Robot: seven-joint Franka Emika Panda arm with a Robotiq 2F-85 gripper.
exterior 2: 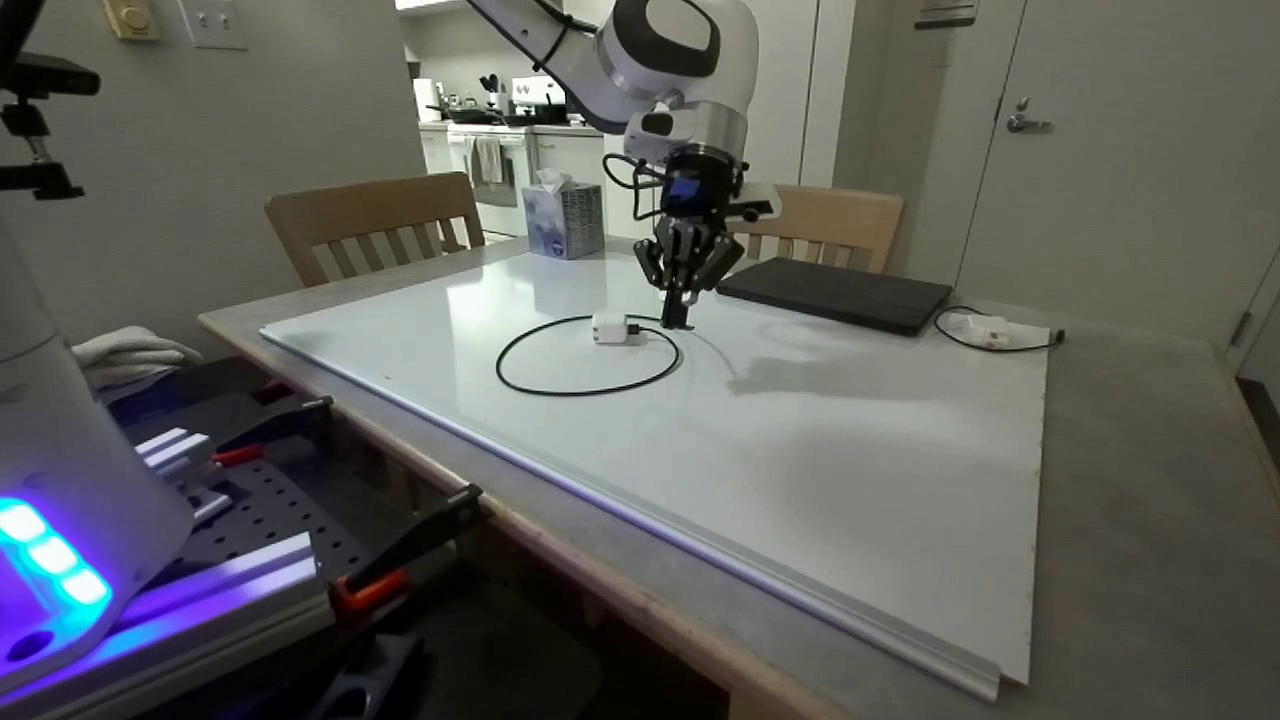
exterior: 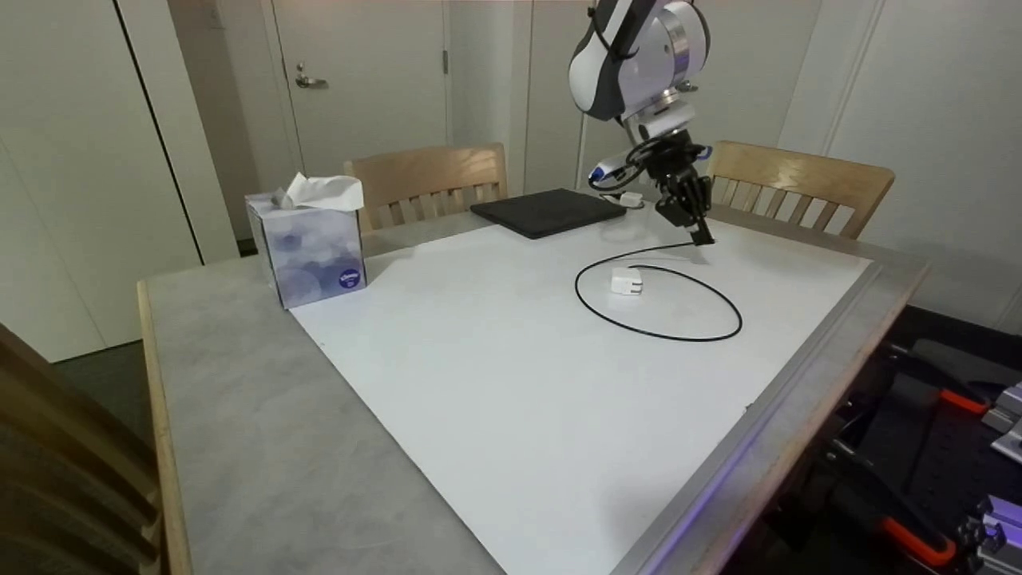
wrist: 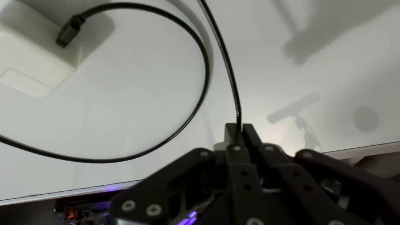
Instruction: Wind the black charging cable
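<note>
The black charging cable (exterior: pixel 688 340) lies on the white board in one wide open loop, also seen in an exterior view (exterior 2: pixel 560 393) and the wrist view (wrist: pixel 90 161). One end goes into a white plug (exterior: pixel 626 281) inside the loop, which also shows in an exterior view (exterior 2: pixel 609 330) and the wrist view (wrist: pixel 34 59). My gripper (wrist: pixel 239 130) points down with its fingertips close together around the cable's free end part, above the board surface beside the loop. It shows in both exterior views (exterior: pixel 701 235) (exterior 2: pixel 676 312). The cable's far tip is hidden between the fingers.
A flat black pad (exterior: pixel 551 212) lies at the board's edge. Beside it is another white plug (exterior 2: pixel 990 332) with a short black cord. A tissue box (exterior: pixel 311 251) stands at a table corner. Wooden chairs (exterior: pixel 798 180) stand around the table. A metal rail (exterior 2: pixel 640 510) edges the white board (exterior: pixel 447 359).
</note>
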